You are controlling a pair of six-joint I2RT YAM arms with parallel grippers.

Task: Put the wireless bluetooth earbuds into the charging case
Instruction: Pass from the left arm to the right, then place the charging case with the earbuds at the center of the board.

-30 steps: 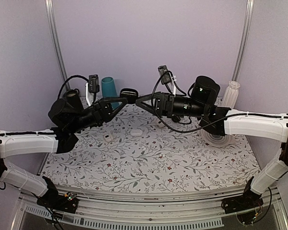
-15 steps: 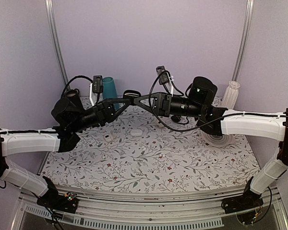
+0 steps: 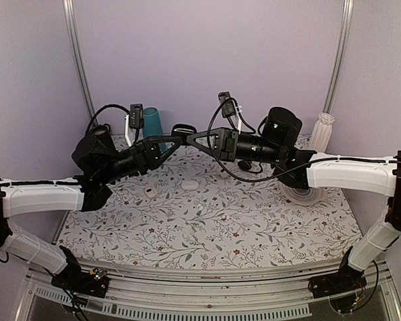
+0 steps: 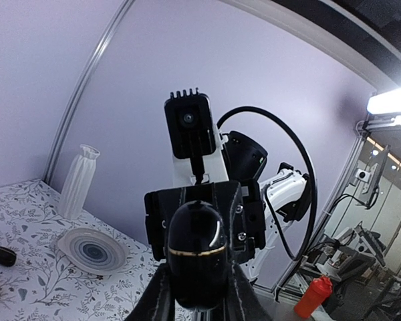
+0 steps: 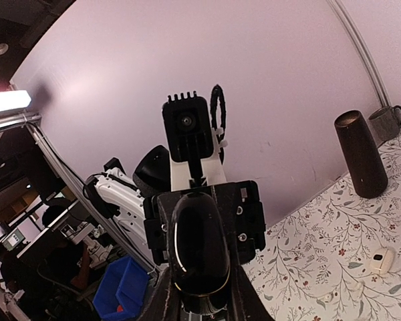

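- The charging case hangs in the air between the two arms, above the far part of the floral table.
- It is a small, glossy black body with rounded corners. The left wrist view shows a thin gold seam ringing its middle.
- The left fingers are clenched on its sides from one end.
- The right fingers press both its flanks from the opposite end, grasping it too.
- A small white case lies on the table below, well apart from it.
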